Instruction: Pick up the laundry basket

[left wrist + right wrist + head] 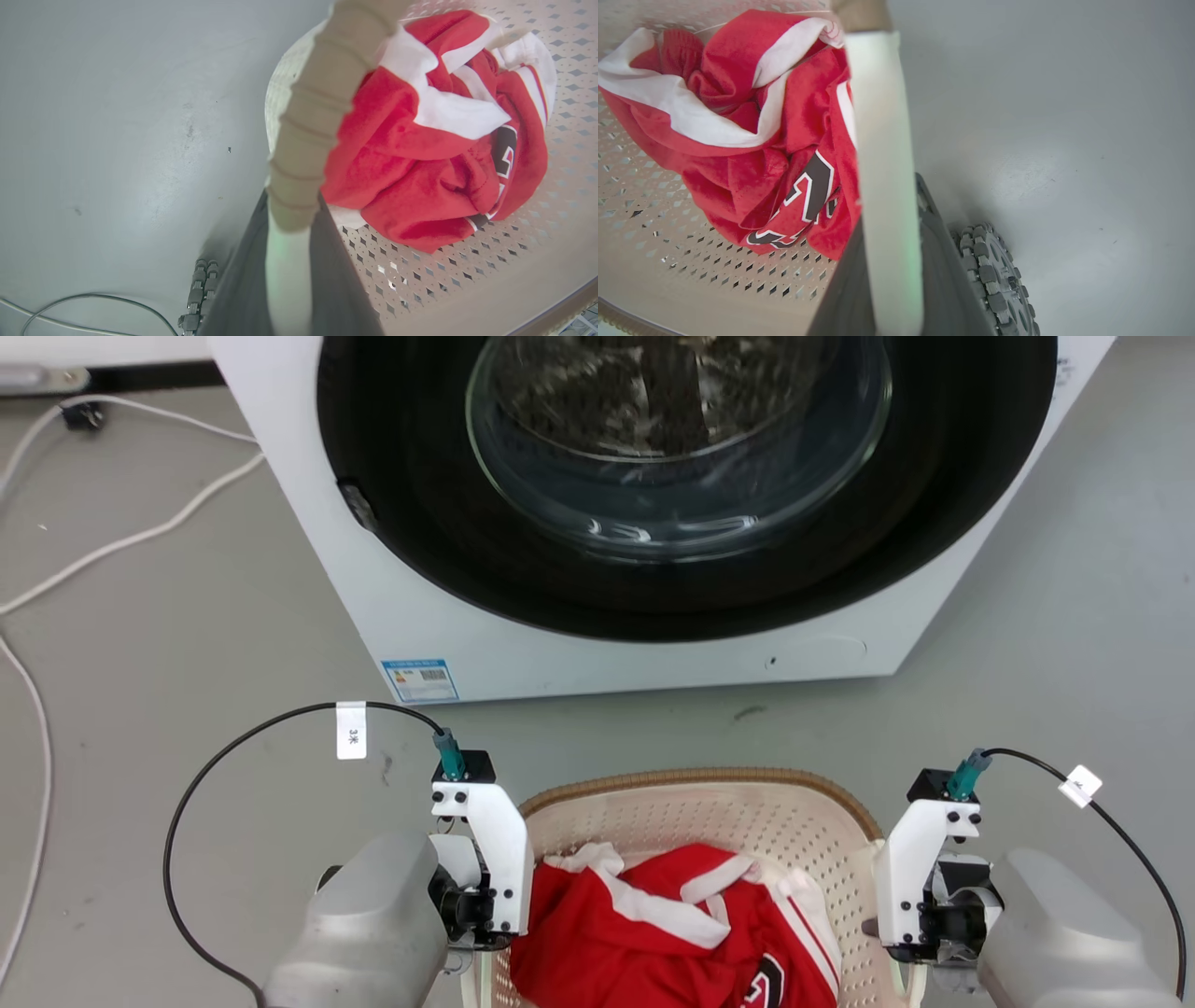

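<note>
Left wrist view shows left pincer (pixel 288 266) closed on the laundry basket (pixel 467 275) rim, right pincer (pixel 891 280) likewise opposite.

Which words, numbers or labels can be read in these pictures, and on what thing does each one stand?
"3米": on the white tag on the left black cable.
Blue sticker on the washing machine: too small to read.
Small tag on the right cable: too small to read.
Black figure on the red shirt: folded and partly hidden, not readable.
</note>
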Tool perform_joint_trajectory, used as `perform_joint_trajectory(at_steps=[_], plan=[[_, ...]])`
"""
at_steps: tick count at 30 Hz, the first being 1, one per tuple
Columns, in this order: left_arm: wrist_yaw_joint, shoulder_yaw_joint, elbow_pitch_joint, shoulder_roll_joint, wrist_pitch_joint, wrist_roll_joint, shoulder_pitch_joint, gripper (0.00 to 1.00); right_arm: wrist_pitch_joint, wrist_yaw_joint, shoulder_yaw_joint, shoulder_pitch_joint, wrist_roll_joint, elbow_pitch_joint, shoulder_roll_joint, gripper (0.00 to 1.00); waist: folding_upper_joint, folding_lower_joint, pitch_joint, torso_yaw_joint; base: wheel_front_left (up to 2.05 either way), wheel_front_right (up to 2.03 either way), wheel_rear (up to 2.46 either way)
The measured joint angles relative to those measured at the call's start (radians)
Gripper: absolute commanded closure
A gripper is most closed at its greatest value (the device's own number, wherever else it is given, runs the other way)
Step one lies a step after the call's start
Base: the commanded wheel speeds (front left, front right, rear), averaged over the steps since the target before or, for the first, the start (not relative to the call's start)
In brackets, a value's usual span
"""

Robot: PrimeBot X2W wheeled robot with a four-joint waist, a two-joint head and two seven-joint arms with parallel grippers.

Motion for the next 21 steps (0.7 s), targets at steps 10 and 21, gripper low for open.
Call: perform_joint_trajectory(at_steps=[10, 21], plan=[[-0.001, -0.008, 0.004, 0.015, 0.068, -0.045, 0.001, 1.00, 0.131, 0.000, 0.016, -0.028, 0.052, 0.027, 0.011, 1.00, 0.0000, 0.0001, -0.083, 0.024, 0.00, 0.00, 0.00], [-0.002, -0.032, -0.003, 0.039, 0.128, -0.085, 0.036, 1.00, 0.239, 0.000, 0.031, -0.041, 0.073, 0.065, 0.040, 1.00, 0.0000, 0.0000, -0.174, 0.028, 0.00, 0.00, 0.00]])
